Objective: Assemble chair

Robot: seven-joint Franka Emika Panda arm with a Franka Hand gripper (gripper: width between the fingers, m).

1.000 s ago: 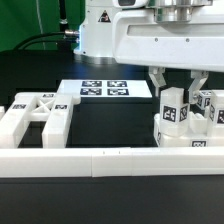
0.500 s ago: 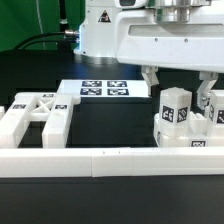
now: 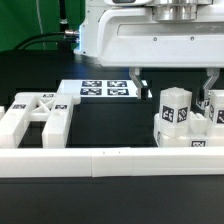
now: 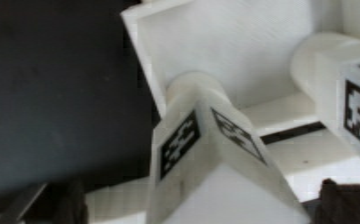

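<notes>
At nine o'clock in the exterior view, the flat matte-white X-braced plastic panel (image 3: 40, 113) lies on the black surface (image 3: 110, 125), just behind the long white border rail (image 3: 100, 160). At three o'clock the upright white tagged square post (image 3: 174, 108) stands among other white chair pieces (image 3: 200, 137). My end effector (image 3: 175, 86) hangs over it, fingers spread apart, gripping nothing.

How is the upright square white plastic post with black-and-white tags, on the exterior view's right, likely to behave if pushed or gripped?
The upright white plastic post stands taller than wide but is set into a white chair piece, so a sideways push would probably not tip it alone. It looks chunky and rigid, unlikely to flex. Its flat sides should suit the open gripper, though matte plastic might slip a little.
</notes>
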